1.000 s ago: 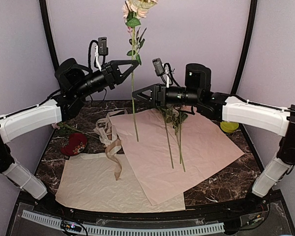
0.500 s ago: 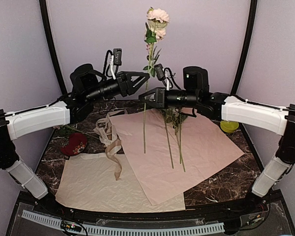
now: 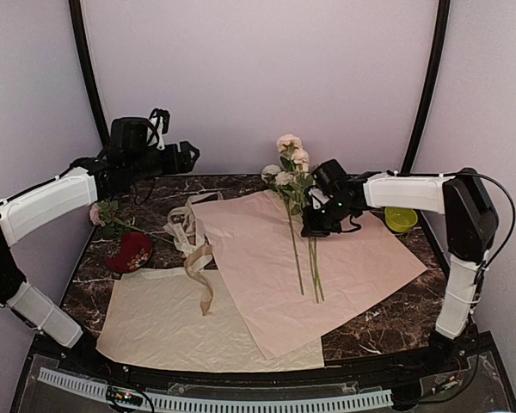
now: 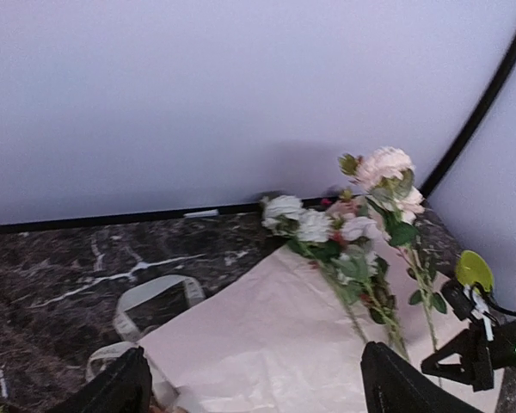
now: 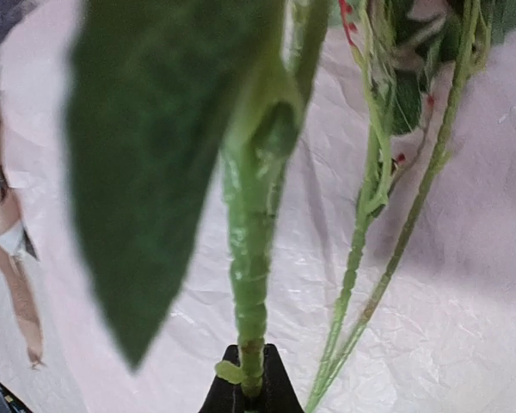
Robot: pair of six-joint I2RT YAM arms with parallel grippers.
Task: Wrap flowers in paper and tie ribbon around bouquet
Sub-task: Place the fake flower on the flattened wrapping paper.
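pink paper (image 3: 361,258) under the flowers (image 3: 288,172), which the right claw (image 3: 311,225) grips tight; left claw (image 3: 192,156) gapes empty

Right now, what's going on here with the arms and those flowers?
The right gripper is shut on a stem of the flowers, whose lower ends rest on the pink paper. The left gripper is open and empty, raised at the far left. The ribbon lies untouched beside the paper; nothing is wrapped yet.
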